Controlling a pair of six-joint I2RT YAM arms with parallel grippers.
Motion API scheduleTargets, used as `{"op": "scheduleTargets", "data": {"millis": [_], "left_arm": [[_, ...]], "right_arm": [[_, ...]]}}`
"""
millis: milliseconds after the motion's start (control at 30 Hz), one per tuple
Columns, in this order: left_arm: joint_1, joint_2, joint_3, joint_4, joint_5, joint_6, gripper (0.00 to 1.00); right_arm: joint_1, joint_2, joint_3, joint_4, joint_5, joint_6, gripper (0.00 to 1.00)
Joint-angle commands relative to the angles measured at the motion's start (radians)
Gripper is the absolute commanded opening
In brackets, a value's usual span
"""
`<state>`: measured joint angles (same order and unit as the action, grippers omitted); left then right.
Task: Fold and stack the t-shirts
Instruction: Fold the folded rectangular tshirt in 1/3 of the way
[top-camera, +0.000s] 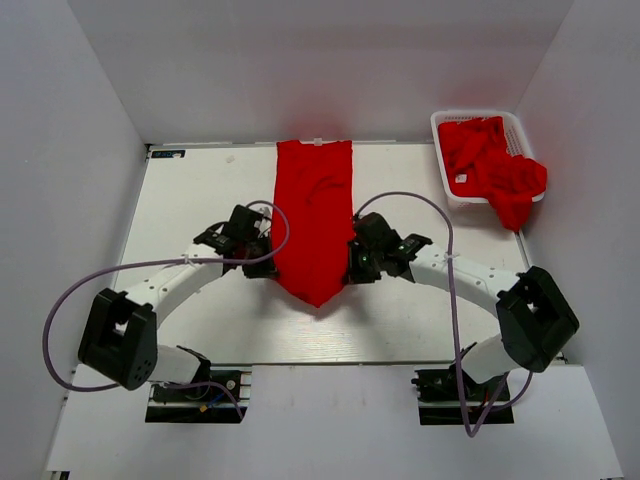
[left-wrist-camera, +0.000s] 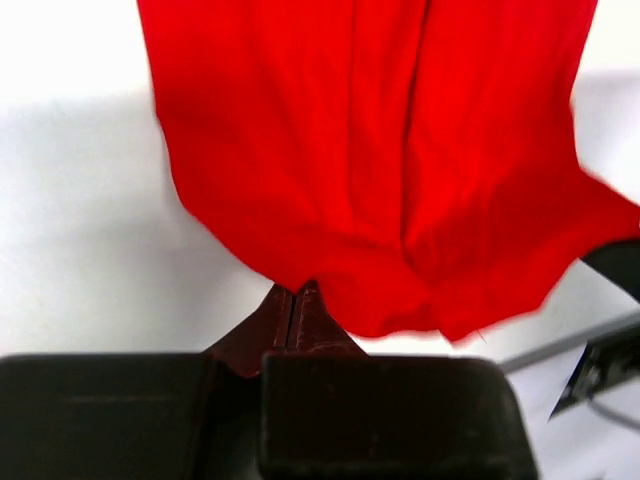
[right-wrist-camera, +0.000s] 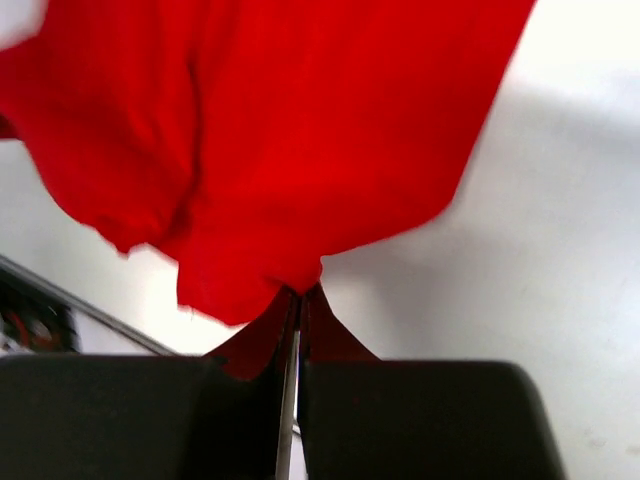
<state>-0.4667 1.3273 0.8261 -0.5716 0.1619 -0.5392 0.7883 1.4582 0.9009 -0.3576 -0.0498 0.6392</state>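
A red t-shirt (top-camera: 314, 215) lies in a long narrow strip down the middle of the table, its far end at the back edge. My left gripper (top-camera: 268, 262) is shut on the shirt's near left edge (left-wrist-camera: 300, 270). My right gripper (top-camera: 352, 266) is shut on its near right edge (right-wrist-camera: 300, 275). Both pinched ends are lifted, and the cloth between them sags to a point (top-camera: 318, 298). More red t-shirts (top-camera: 495, 165) are heaped in the basket at the back right, one spilling over its rim.
A white slotted basket (top-camera: 441, 150) stands at the back right corner. White walls close in the table on the left, back and right. Purple cables (top-camera: 440, 215) loop from both arms over the table.
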Motion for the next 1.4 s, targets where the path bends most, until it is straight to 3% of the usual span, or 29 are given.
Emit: {"op": "scheduleTargets", "data": {"millis": [0, 400, 633, 867, 1367], "left_arm": [[0.008, 0.062, 0.141, -0.022, -0.087, 0.007, 0.00], [0.074, 0.343, 0.502, -0.031, -0.165, 0.036, 0.00], [0.138, 0.438, 0.628, 0.002, -0.165, 0.058, 0.00], [0.171, 0.572, 0.761, 0.058, -0.068, 0.114, 0.00], [0.211, 0.728, 0.829, 0.165, -0.009, 0.145, 0.00]], "right_arm": [[-0.047, 0.033, 0.098, -0.004, 0.034, -0.045, 0.00], [-0.193, 0.240, 0.470, -0.078, 0.011, -0.206, 0.00], [-0.260, 0.366, 0.612, -0.107, -0.021, -0.250, 0.00], [-0.297, 0.456, 0.727, -0.104, -0.033, -0.303, 0.00], [-0.351, 0.657, 0.895, -0.100, -0.082, -0.316, 0.00]]}}
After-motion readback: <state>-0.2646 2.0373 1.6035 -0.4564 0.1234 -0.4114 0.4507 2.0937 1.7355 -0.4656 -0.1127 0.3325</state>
